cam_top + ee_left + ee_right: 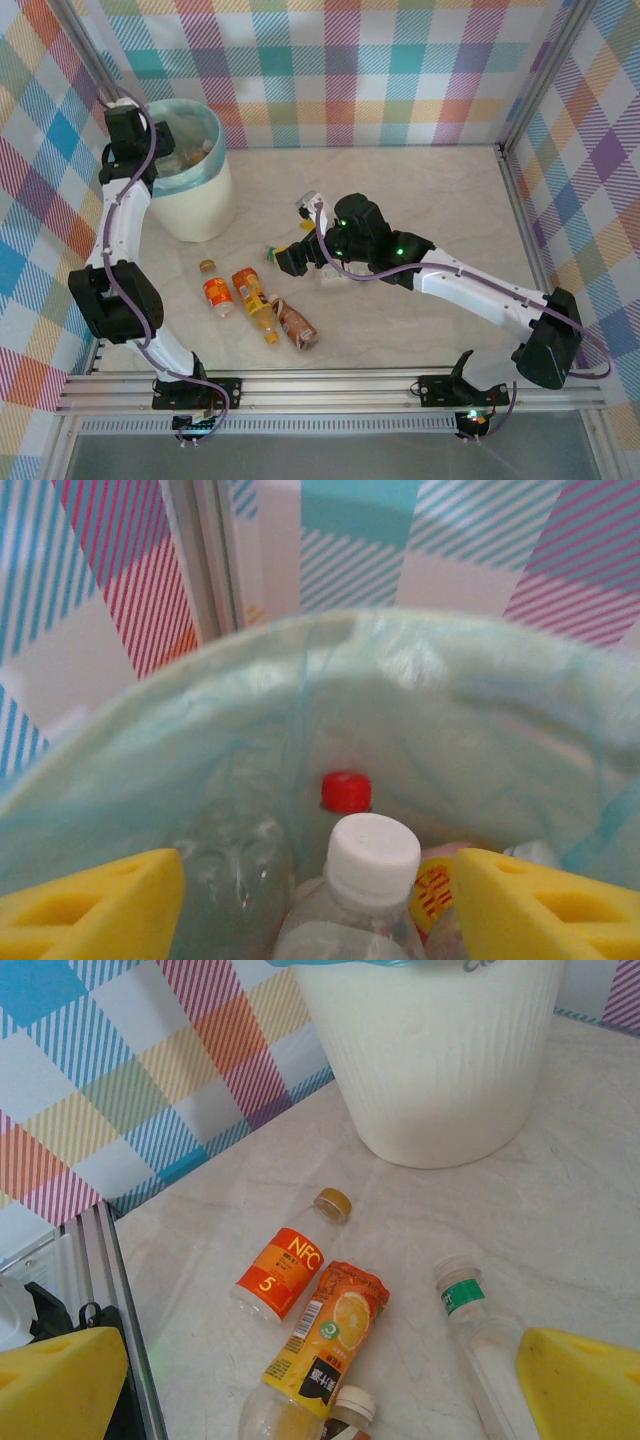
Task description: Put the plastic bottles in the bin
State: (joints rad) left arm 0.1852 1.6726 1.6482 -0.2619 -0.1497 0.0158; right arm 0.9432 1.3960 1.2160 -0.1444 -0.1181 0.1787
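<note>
The left gripper (318,885) spreads its fingers (95,905) over the bin (205,200), apparently to drop the white-capped bottle (373,855), while the right gripper (320,1385) hovers with fingers wide apart above 1 clear bottle (478,1325) on the tabletop (570,1210), seemingly to grasp it.

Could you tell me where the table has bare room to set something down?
Bare: the table between the back wall and the right arm. Crowded: in front of the bin, where the bottles lie.
</note>
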